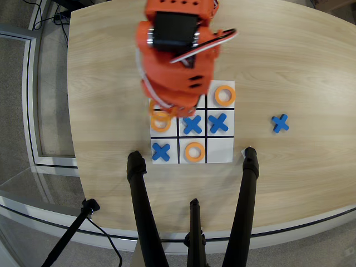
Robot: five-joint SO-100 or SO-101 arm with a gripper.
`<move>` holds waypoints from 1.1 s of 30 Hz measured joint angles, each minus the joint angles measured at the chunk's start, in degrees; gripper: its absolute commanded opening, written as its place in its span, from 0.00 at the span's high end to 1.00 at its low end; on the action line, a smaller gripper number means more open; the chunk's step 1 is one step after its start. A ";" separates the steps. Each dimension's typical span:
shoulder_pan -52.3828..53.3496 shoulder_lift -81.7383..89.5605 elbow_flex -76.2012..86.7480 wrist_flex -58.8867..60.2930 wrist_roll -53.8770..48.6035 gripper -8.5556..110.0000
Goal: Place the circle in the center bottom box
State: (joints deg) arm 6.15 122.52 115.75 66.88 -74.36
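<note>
From my overhead feed, the orange plastic arm [178, 50] hung over the far side of the board [219, 153], a flat white square ruled into nine cells by thin black lines. It lay on a pale, wood-grained desk [300, 67] with a curved edge. The hand [162, 110] sat low over the board's left edge as the view showed it, but the arm's bulk hid the fingers, so I could not tell whether it was open or closed.

The circle [154, 104], a flat orange ring, peeked out from under the hand, seemingly overlapping a second ring [160, 123] in the left cell of the middle row. The center bottom box [201, 103], on the row nearest the arm's base, was almost wholly covered by the arm. Only a white sliver showed.

Identical rings lay in the corner cell [225, 95] and in the near row's middle cell [194, 151]. Blue X pieces filled three cells, and a fourth [280, 123] rested on bare desk.
</note>
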 measured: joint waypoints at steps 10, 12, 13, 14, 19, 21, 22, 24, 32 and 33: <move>-9.84 1.93 13.27 -3.08 7.12 0.93; -11.34 0.97 14.77 -4.75 8.09 0.93; -11.69 0.35 15.38 -5.71 8.44 0.93; -11.69 -0.35 15.73 -6.86 8.53 0.93; -11.34 -3.16 17.49 -11.34 8.88 0.93; -11.34 -4.22 18.46 -13.01 8.88 0.93; -11.34 -4.75 18.81 -13.71 8.88 0.93; -11.07 -5.80 19.69 -15.03 8.88 0.93; -10.20 -8.96 21.88 -19.86 8.70 0.93; -10.20 -9.40 21.88 -20.39 8.70 0.93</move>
State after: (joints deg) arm -4.04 113.12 137.64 46.49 -65.65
